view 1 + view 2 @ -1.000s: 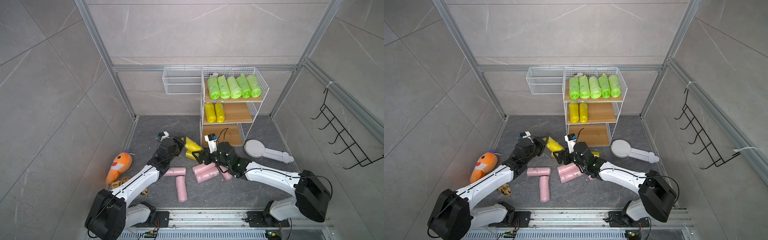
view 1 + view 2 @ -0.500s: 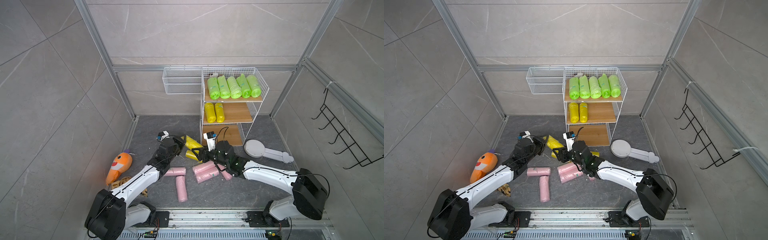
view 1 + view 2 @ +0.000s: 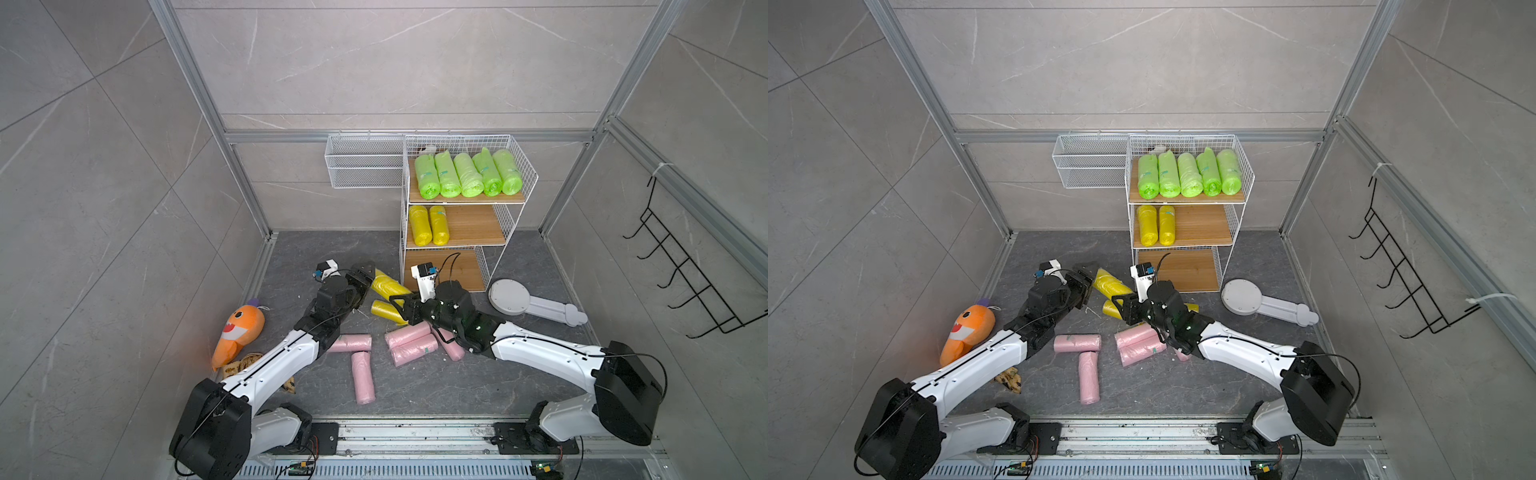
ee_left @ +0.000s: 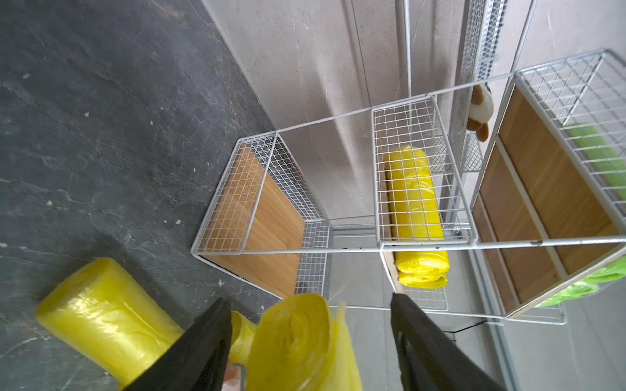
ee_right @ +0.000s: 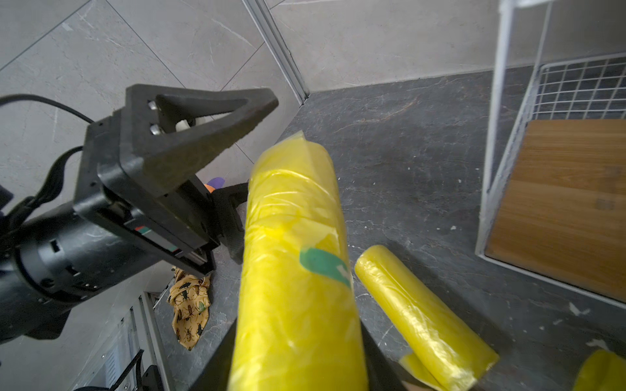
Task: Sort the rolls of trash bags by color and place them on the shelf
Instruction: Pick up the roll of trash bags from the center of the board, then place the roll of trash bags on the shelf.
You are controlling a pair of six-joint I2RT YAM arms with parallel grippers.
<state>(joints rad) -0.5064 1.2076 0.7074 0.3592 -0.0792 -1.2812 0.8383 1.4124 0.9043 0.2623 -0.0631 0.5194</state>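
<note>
A yellow roll (image 3: 388, 286) (image 5: 291, 237) with a teal sticker hangs tilted above the floor, and my right gripper (image 3: 401, 305) (image 5: 298, 355) is shut on its lower end. My left gripper (image 3: 362, 277) (image 4: 309, 299) stands open around the roll's other end (image 4: 298, 345), with gaps on both sides. Another yellow roll (image 3: 386, 311) (image 5: 420, 311) lies on the floor beneath. The shelf (image 3: 478, 224) holds several green rolls (image 3: 467, 174) on its top tier and two yellow rolls (image 3: 428, 224) on the middle one. Several pink rolls (image 3: 411, 343) lie on the floor.
An orange plush shark (image 3: 239, 332) lies left of my left arm, and a patterned cloth lies under the arm. A white round-headed object (image 3: 511, 297) lies right of the shelf. A white wire basket (image 3: 361, 166) hangs on the back wall and a black hook rack (image 3: 685, 282) on the right wall.
My right gripper has closed on the yellow roll that the left gripper held up. The left gripper has opened and let go of it.
</note>
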